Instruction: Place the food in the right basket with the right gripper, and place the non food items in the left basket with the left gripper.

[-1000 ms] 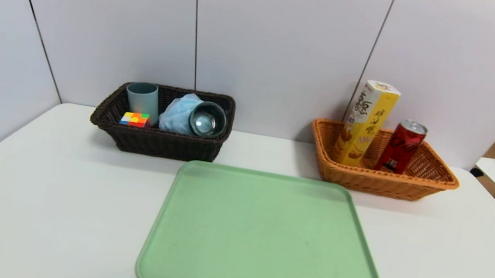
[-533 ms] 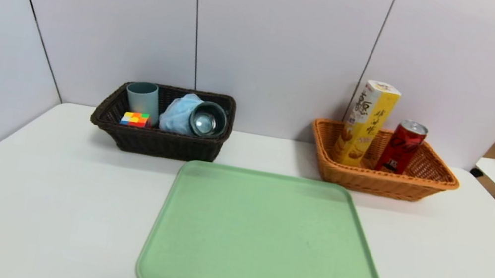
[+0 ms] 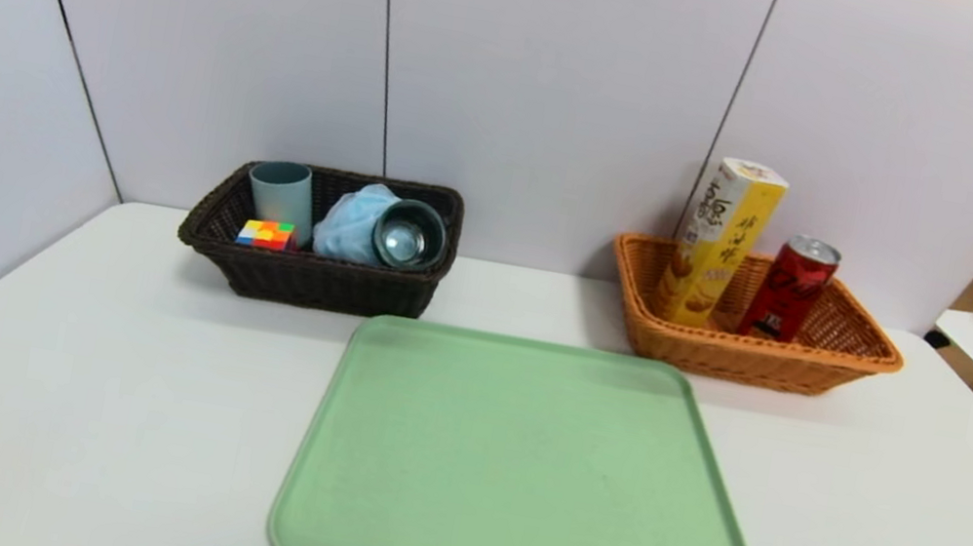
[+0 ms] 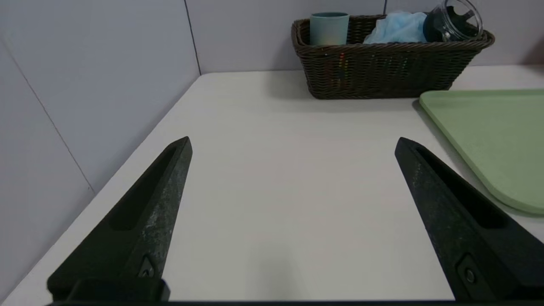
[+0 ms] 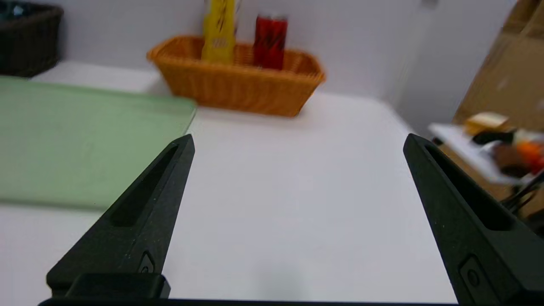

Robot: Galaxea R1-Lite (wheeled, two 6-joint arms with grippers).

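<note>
Two baskets on table [image 3: 86, 364]. Left basket [image 3: 307, 281]: four items, cup [image 3: 280, 194] upright, sponge [image 3: 351, 223], cube [image 3: 266, 234], mug [image 3: 407, 235] on side, mouth toward robot. Right basket [image 3: 749, 359]: two items, carton [image 3: 717, 244] and can [image 3: 788, 288], long axis upright, slightly tilted. One green tray [image 3: 526, 477] between.

Head view shows no arms. Wrist views only: left tool [image 4: 293, 144] open above table near left edge; right tool [image 5: 297, 142] open, holding nothing, above table right of tray.

Dark brown woven basket [image 3: 310, 275], orange-tan woven basket [image 3: 735, 354], pale green tray [image 3: 527, 473], red can [image 3: 787, 288]
</note>
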